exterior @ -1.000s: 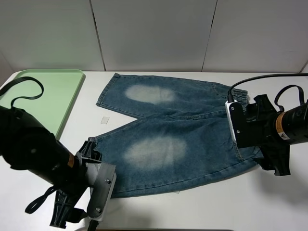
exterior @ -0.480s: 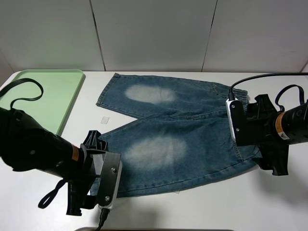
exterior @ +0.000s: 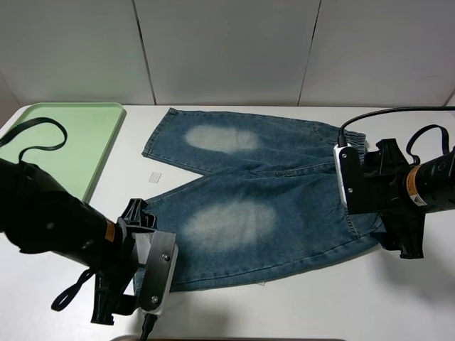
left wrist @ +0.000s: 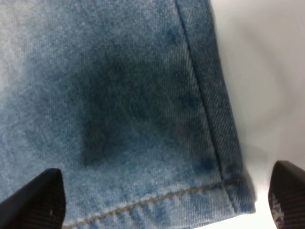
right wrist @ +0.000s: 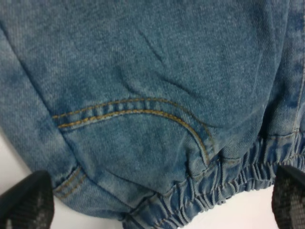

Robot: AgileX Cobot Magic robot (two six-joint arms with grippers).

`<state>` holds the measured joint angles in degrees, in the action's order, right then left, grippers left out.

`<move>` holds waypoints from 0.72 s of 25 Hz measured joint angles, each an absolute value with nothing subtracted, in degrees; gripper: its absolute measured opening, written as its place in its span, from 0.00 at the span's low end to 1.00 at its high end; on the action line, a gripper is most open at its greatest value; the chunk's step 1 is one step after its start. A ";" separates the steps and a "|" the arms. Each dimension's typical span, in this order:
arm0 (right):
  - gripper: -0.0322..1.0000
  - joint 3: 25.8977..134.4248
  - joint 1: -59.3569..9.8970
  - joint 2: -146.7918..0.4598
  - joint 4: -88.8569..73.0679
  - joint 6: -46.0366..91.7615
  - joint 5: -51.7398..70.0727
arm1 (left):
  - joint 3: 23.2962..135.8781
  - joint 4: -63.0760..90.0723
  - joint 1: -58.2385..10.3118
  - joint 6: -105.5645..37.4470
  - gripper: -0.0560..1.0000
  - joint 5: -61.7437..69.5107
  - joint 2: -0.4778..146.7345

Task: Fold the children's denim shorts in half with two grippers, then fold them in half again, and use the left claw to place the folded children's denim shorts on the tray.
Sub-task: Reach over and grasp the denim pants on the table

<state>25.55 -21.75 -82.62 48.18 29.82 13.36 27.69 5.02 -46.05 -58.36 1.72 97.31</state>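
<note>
You have the children's denim shorts (exterior: 249, 206) lying flat and fully spread on the white bench (exterior: 298, 305), unfolded, both pale faded ovals facing up. In the high view the gathered waistband (exterior: 355, 149) sits to the right and the two legs run out to the left, the far leg angled towards the back of the bench. The far leg's cuff lies near the pale green tray (exterior: 71, 142) but apart from it; the tray occupies the rear left corner and no part of the garment rests on it. A small pale slip (exterior: 155, 177) lies on the bench between the two cuffs, clear of the fabric. Your left pincer (exterior: 121, 263) stands over the outer corner of the near leg's cuff; its wrist view shows the stitched hem (left wrist: 143, 202) and the side seam with both black fingertips (left wrist: 33, 200) set wide, one over the denim and one beyond the cloth's edge over bare bench. Your right pincer (exterior: 398, 199) stands over the near end of the waistband; its wrist view shows the elastic gathers (right wrist: 214, 191) and a curved pocket seam (right wrist: 143, 107) between fingertips (right wrist: 24, 200) spread equally wide. You cannot tell from these views whether either pincer's tips touch the bench.
</note>
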 joint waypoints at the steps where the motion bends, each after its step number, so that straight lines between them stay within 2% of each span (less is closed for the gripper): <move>1: 0.70 25.55 -21.75 -82.62 48.18 29.82 13.31 | 27.77 5.12 -45.99 -58.30 0.85 1.85 98.37; 7: 0.70 25.55 -21.75 -81.08 48.15 28.52 12.25 | 28.73 5.46 -45.88 -57.88 0.84 2.47 100.77; 11: 0.70 25.71 -21.75 -80.11 48.15 27.36 11.46 | 28.91 6.17 -45.88 -57.68 0.79 2.30 101.10; 13: 0.70 25.71 -21.75 -80.11 48.15 27.07 11.46 | 28.91 6.76 -45.93 -57.68 0.72 1.48 101.24; 16: 0.70 25.71 -21.75 -80.11 48.15 27.01 11.46 | 28.91 6.89 -46.00 -58.01 0.55 -0.97 101.79; 17: 0.70 25.71 -21.75 -80.11 48.15 27.01 11.46 | 28.91 6.89 -46.00 -58.01 0.55 -0.97 101.79; 18: 0.70 25.71 -21.75 -80.01 48.15 27.01 11.46 | 28.85 6.66 -46.00 -58.54 0.47 -2.49 102.11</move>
